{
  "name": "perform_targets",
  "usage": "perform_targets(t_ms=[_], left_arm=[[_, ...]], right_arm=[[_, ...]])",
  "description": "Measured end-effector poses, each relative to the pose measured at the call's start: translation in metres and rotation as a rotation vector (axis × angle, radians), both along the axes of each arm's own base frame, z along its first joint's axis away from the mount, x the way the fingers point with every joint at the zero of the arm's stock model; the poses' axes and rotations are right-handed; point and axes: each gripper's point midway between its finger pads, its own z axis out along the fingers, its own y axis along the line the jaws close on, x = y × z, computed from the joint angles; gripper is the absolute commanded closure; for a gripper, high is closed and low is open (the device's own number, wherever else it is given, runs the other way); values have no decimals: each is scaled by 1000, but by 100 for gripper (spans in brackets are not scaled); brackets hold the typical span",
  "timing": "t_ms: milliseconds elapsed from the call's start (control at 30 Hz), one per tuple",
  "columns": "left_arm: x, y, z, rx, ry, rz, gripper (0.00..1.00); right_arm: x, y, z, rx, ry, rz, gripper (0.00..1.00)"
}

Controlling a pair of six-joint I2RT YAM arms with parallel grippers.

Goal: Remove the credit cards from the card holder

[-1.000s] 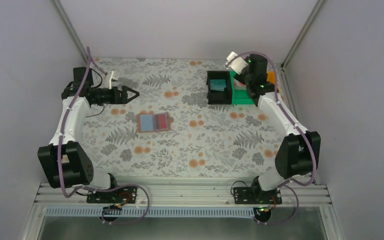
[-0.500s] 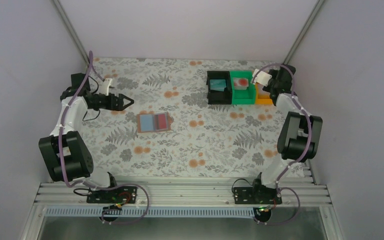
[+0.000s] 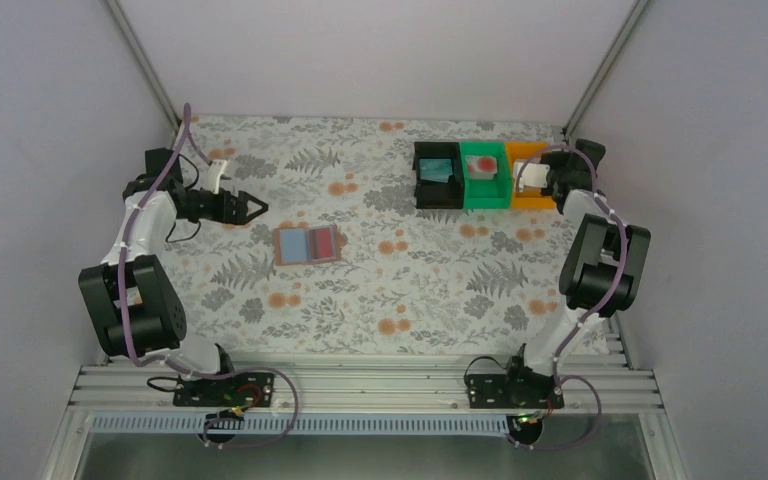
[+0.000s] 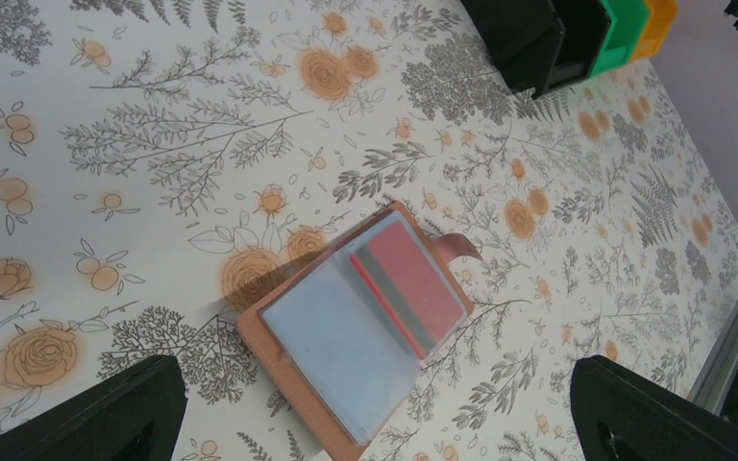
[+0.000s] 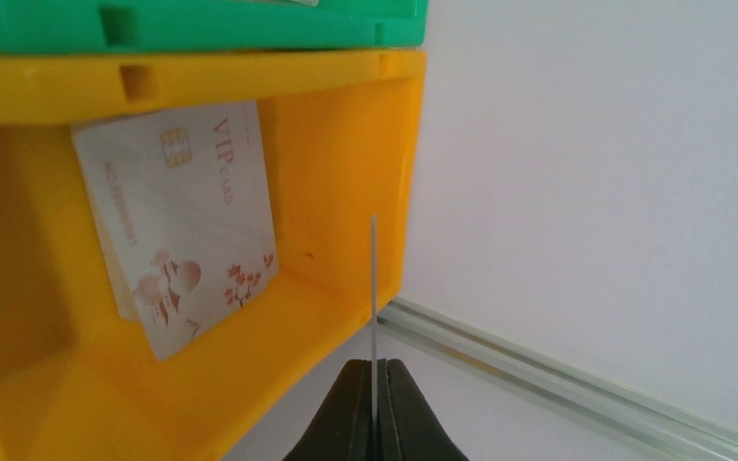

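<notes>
One holder [image 3: 296, 245] open flat, long axis left–right, one red card [image 4: 413, 283] inside — left gripper [image 3: 259, 208] spread, right gripper [image 5: 373, 379] pinches one thin card [image 5: 373, 279] edge-on.

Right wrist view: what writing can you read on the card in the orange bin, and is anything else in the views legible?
"VIP CARD": on the whitish card lying in the orange bin.
Row of raised characters along that card's edge: too small to read.
The thin card edge-on in the right fingers: no face shows.
The red card in the card holder: no writing legible.
</notes>
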Motion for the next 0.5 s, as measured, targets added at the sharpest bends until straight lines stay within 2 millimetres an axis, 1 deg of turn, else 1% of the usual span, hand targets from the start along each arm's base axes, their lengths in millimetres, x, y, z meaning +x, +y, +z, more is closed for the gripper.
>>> perform_targets(t_ms=[100,267,400,500], left_arm=[[0,0,-2,2,7,-1,0],[0,3,-5,22,10,5,0],[0,4,-7,26,16,7,0],[1,5,-11,30,28,9,0]], right_arm=[[-1,-2,-2,-35,3,37,96],[0,4,-10,-72,13,104,96],[1,4,-25,-103,39,132,96],[4,3,-40,-115,67,147,96]])
